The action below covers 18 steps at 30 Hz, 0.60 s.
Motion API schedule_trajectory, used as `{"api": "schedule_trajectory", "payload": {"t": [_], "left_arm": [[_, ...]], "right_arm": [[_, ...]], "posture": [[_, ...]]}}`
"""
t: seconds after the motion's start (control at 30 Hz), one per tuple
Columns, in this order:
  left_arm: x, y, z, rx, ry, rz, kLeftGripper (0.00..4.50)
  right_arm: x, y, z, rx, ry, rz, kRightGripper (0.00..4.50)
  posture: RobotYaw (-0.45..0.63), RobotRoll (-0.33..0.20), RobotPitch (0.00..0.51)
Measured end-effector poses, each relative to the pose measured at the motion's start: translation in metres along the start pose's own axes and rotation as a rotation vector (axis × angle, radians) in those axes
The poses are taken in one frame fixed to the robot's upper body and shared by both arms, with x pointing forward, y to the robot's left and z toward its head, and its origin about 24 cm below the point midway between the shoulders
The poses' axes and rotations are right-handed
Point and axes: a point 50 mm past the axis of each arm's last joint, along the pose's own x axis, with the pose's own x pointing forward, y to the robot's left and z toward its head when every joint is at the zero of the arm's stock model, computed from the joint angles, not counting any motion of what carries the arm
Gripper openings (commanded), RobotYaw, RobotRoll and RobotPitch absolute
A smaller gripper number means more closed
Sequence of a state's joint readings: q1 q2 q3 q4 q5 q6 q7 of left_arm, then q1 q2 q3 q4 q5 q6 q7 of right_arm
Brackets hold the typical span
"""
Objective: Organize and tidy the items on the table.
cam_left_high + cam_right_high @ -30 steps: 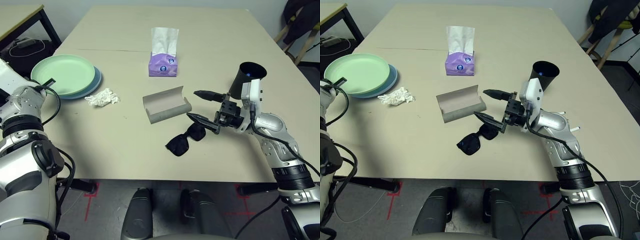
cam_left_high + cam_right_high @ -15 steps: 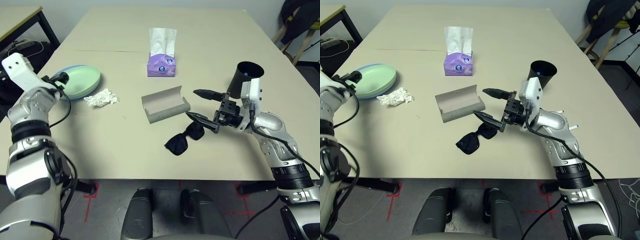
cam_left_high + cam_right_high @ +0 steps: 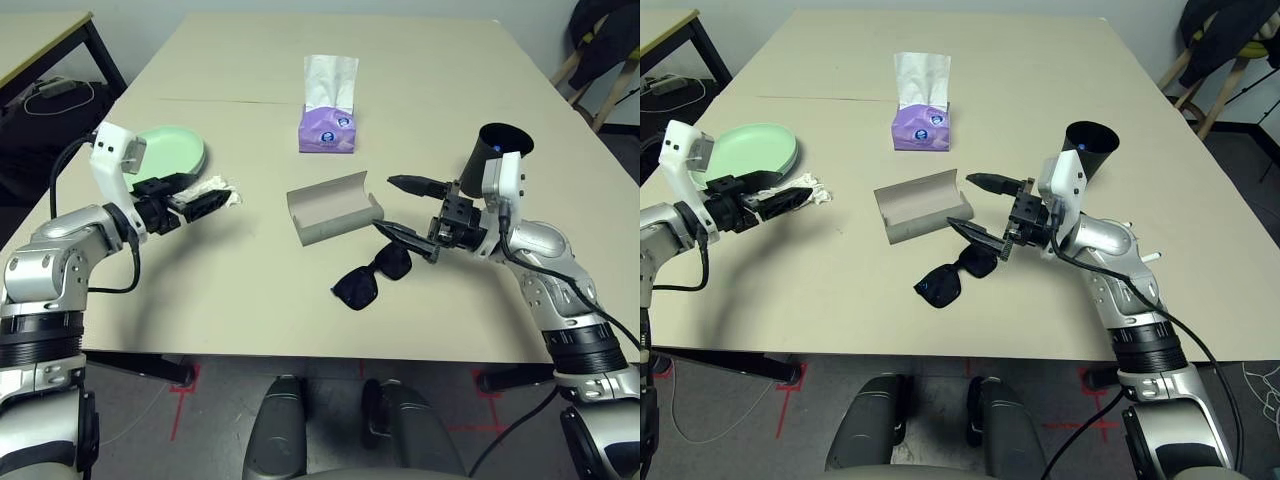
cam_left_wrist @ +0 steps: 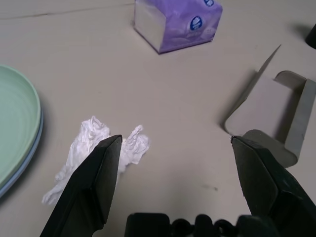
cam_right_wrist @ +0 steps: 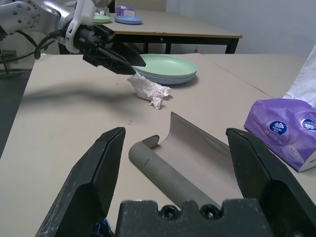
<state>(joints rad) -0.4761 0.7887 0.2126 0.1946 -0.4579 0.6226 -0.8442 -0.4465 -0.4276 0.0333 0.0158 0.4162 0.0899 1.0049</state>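
Left eye view: my two black-fingered grippers, left [image 3: 190, 200] and right [image 3: 432, 222], stand open and empty above the beige table [image 3: 250, 310]; the black cup [image 3: 490, 155] contains something blue.

Left wrist view: white crumpled tissue [image 4: 84, 148] lies between the stacked plates [image 4: 17, 113] and open grey glasses case [image 4: 276, 108].

Around the grey glasses case [image 3: 333, 209] lie black sunglasses [image 3: 372, 278], a crumpled white tissue [image 4: 89, 150], a pale green plate [image 3: 752, 152] over a light blue one [image 5: 168, 80], and a purple tissue box [image 3: 327, 129] with blue-and-white logos.
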Motion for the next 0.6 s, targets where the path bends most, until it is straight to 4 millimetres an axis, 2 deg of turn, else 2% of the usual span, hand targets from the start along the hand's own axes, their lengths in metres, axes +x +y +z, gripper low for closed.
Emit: {"api": "schedule_trajectory", "payload": {"t": [0.3, 0.57, 0.6], "left_arm": [[0.013, 0.019, -0.019, 0.068, 0.056, 0.143, 4.47], [0.026, 0.022, -0.045, 0.044, 0.13, 0.175, 4.47], [0.027, 0.022, -0.045, 0.044, 0.131, 0.179, 4.09]], "right_arm": [[-0.003, -0.001, 0.0, -0.004, 0.014, -0.006, 4.5], [-0.006, 0.0, -0.01, 0.065, 0.04, -0.072, 4.5], [-0.007, 0.001, -0.012, 0.073, 0.045, -0.075, 4.5]], "posture": [[0.17, 0.0, 0.13], [0.16, 0.0, 0.13], [0.16, 0.0, 0.13]]}}
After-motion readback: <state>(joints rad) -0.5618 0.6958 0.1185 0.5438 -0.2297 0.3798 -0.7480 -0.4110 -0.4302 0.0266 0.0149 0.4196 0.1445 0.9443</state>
